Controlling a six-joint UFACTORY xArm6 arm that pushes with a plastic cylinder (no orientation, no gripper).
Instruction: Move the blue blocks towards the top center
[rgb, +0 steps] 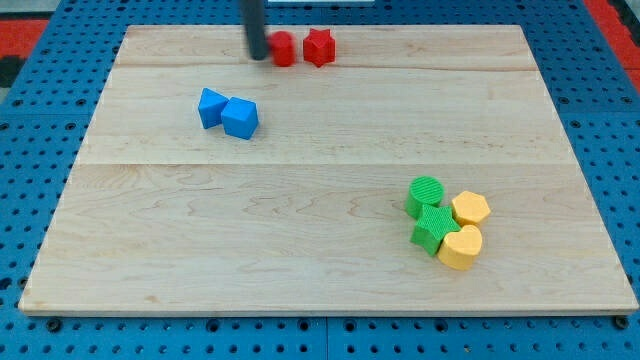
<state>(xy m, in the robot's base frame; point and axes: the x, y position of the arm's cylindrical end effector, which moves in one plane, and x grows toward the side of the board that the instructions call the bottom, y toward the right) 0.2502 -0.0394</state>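
The desk (320, 220) is pale wood with a faint grain and thin seams running across it. Around it lies a blue pegboard (40, 120) dotted with dark holes, with red patches at the far corners. Two blue blocks (228, 111) sit toward the desk's far left. Two red blocks (303, 48) stand at the far edge. Near the right edge sit a green ridged cylinder (425, 194), a green star block (434, 228), a yellow hexagon block (470, 208) and a yellow heart block (461, 247). My tip (258, 57) is dark grey.
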